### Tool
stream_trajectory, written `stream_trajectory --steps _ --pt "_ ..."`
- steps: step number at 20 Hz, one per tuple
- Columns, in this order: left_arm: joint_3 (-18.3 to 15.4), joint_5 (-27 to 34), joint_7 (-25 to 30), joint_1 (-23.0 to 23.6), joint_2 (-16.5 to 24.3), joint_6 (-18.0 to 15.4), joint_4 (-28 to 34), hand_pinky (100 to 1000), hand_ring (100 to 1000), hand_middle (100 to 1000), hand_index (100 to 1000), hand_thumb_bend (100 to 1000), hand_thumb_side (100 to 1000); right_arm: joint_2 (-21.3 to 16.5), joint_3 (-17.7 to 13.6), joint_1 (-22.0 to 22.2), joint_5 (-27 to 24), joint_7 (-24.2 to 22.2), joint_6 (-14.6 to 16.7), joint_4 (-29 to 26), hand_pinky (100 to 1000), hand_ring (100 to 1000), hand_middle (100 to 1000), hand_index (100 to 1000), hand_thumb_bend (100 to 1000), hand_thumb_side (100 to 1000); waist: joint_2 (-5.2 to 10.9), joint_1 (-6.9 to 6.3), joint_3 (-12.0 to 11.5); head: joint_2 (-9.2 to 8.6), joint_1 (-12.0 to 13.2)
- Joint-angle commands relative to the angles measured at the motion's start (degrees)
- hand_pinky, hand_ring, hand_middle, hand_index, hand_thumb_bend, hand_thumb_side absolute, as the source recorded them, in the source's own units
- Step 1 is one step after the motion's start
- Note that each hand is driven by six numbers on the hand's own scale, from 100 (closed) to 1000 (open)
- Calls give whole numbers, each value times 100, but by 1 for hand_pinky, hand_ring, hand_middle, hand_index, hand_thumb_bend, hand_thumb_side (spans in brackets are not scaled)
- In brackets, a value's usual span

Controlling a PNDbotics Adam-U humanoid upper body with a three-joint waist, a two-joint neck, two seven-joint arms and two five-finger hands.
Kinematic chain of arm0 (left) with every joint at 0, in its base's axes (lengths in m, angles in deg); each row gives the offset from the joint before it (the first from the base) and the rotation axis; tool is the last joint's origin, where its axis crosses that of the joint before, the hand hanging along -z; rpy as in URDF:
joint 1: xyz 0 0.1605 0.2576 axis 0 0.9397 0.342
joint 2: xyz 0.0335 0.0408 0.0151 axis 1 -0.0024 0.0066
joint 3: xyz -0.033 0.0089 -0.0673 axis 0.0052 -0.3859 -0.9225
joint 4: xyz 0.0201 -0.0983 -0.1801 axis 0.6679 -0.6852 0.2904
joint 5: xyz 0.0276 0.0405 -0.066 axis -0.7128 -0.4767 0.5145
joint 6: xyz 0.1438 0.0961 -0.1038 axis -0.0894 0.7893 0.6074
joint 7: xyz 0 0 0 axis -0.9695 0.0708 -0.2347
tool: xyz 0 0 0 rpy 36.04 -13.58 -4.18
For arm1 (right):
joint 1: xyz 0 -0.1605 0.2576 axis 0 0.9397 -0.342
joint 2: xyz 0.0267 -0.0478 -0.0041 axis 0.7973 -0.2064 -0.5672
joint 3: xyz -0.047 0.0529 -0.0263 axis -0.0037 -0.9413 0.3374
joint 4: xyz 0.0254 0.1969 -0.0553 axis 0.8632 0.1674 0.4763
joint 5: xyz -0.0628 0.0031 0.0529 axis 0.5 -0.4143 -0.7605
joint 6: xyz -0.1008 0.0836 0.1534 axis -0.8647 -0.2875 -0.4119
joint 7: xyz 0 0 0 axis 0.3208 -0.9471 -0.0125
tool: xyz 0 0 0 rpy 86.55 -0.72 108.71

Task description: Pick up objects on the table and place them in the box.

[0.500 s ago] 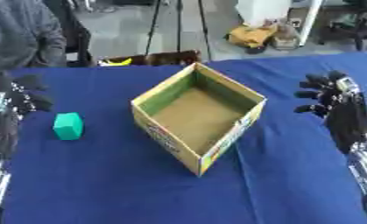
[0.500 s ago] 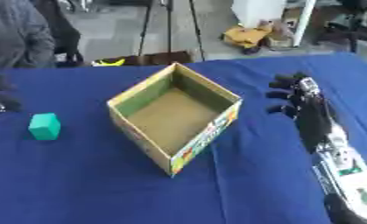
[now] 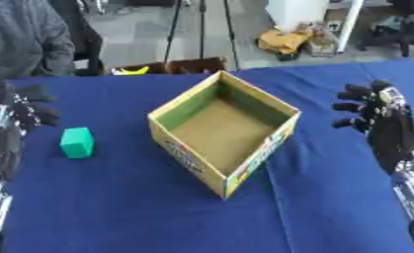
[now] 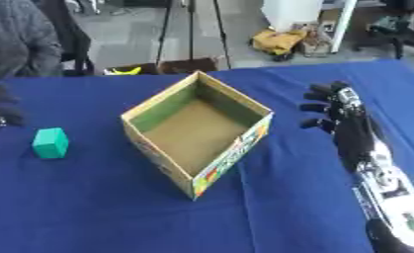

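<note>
On the bench: blue cloth over the bench (image 3: pixel 115 207), box at centre, one green block to your left of it.
Box: open cardboard box (image 3: pixel 223 129), turned corner-on toward you, plain brown floor, green inner walls, coloured print on the near outer faces; nothing shows inside.
Block: small green block (image 3: pixel 77 142) standing on the cloth, well apart from the box's left corner, between the box and your left hand; nothing touches it.
Left hand: your left hand (image 3: pixel 16 116) is at the left edge, just beyond and to the left of the block, raised above the cloth; dark fingers (image 3: pixel 37 93) curled inward, holding nothing. Apart from the block, not touching.
Right hand: your right hand (image 4: pixel 344 116) is at the right of the box, near its right corner but clear of it; fingers (image 4: pixel 316 106) bent at the tips and pointing left toward the box, separated from each other, nothing held.
Right arm: black forearm with white casing runs down to the lower right corner in the right eye view.
Far edge: cardboard and tripod legs on the floor beyond the bench.
</note>
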State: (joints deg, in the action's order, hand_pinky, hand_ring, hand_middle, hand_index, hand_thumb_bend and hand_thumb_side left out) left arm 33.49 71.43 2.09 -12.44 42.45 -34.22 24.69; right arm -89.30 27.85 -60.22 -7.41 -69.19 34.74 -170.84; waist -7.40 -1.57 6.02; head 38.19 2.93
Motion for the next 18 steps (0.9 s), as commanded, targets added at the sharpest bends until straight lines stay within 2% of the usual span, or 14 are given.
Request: stream_trajectory --steps 1,5,8,9,10,12,13,15,18 --pt "-42 -19 30 -72 239 -5 95 580 582 643 805 652 900 -122 -45 -49 -33 -19 8 -139 567 749 740 841 100 1000 81 11 -2 -13 2" --pt "-70 -366 199 -174 651 73 44 591 590 660 820 646 718 -129 -36 -44 -27 -32 5 -134 567 749 740 841 100 1000 99 24 13 -23 23" --pt "-31 -1346 783 -359 1359 199 -191 631 628 695 833 549 547 -150 -27 -40 -20 -40 2 -127 567 749 739 841 100 1000 128 12 23 -7 74" --pt "2 -1779 1038 -457 1631 209 -345 640 635 700 830 528 519 -154 -21 -35 -20 -44 0 -124 567 749 739 841 100 1000 138 5 27 -11 81" --pt "29 -2169 1258 -557 1827 183 -503 648 647 711 833 471 471 -154 -15 -31 -20 -50 -1 -121 567 749 740 841 100 1000 145 1 31 -14 84" --pt "120 -2784 1663 -787 2161 81 -854 649 648 712 834 464 465 -153 -3 -25 -18 -67 -3 -119 567 749 740 841 100 1000 155 -4 39 -17 86" --pt "250 -3040 1907 -931 2383 17 -1089 674 675 728 847 402 407 -154 7 -21 -16 -77 -5 -116 567 749 740 841 100 1000 166 -13 56 -18 105" --pt "518 -3410 2351 -1273 2703 -163 -1607 695 699 738 851 388 384 -156 22 -17 -12 -93 -10 -111 567 749 740 841 100 1000 179 -21 82 -30 126" --pt "869 -3906 2862 -1775 2894 -514 -2370 708 716 742 851 385 368 -164 47 -20 -6 -118 -16 -104 567 749 740 842 100 1000 187 -36 123 -34 156"
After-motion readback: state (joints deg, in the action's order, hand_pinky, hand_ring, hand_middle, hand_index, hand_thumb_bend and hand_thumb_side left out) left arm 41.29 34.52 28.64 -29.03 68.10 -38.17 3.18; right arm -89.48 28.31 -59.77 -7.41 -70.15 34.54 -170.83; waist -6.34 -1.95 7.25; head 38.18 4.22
